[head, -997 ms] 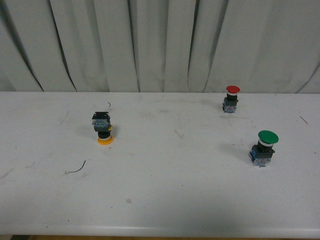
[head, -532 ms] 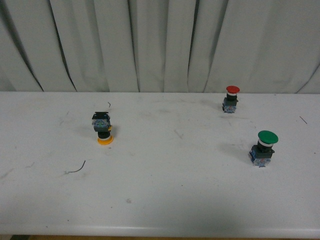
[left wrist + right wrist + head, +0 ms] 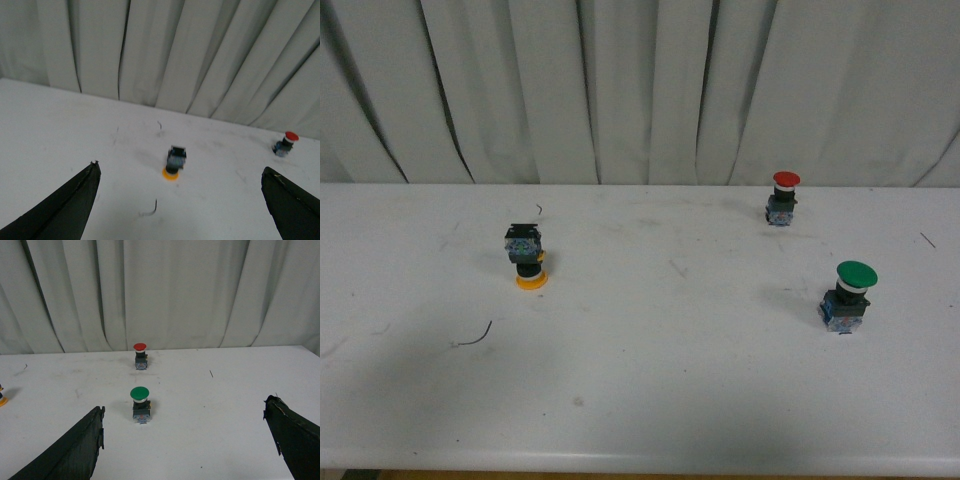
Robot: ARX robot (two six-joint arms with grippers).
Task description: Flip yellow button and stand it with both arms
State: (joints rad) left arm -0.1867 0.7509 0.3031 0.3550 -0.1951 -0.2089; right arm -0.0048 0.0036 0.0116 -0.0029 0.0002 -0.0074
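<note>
The yellow button (image 3: 526, 258) rests upside down on the white table (image 3: 650, 400), left of centre: its orange-yellow cap is on the tabletop and its dark contact block points up. In the left wrist view the yellow button (image 3: 174, 161) lies ahead of my left gripper (image 3: 181, 170), well beyond its wide-open black fingers (image 3: 75, 200). My right gripper (image 3: 185, 406) is open too, with nothing between its fingers. Only a sliver of the yellow button's cap (image 3: 2, 400) shows at that picture's edge. Neither arm appears in the front view.
A red-capped button (image 3: 784, 197) stands upright at the back right. A green-capped button (image 3: 848, 296) stands upright nearer on the right. A short curl of thin black wire (image 3: 473, 338) lies left of centre. A grey curtain (image 3: 640, 90) hangs behind the table.
</note>
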